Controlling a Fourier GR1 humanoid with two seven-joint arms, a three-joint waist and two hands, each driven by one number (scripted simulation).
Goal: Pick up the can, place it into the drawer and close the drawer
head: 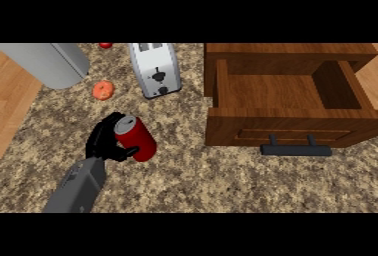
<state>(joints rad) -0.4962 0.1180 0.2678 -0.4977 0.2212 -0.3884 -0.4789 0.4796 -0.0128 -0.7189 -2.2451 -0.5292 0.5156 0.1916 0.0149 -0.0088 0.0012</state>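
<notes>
The red can (137, 138) is clasped by the curled left hand (105, 142); it should be kept upright and carried over the open drawer (284, 121).

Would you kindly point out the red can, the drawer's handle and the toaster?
red can (139, 138), head view, middle of its side.
drawer's handle (296, 150), head view, middle of the black bar.
toaster (156, 70), head view, its top face.

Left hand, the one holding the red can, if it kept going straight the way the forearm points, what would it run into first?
Probably the toaster. The left hand, curled round the can, points up-counter and slightly right, and nothing else lies in that line before it. The orange fruit sits just left of the path. Heights are unclear, so it might pass over.
</notes>
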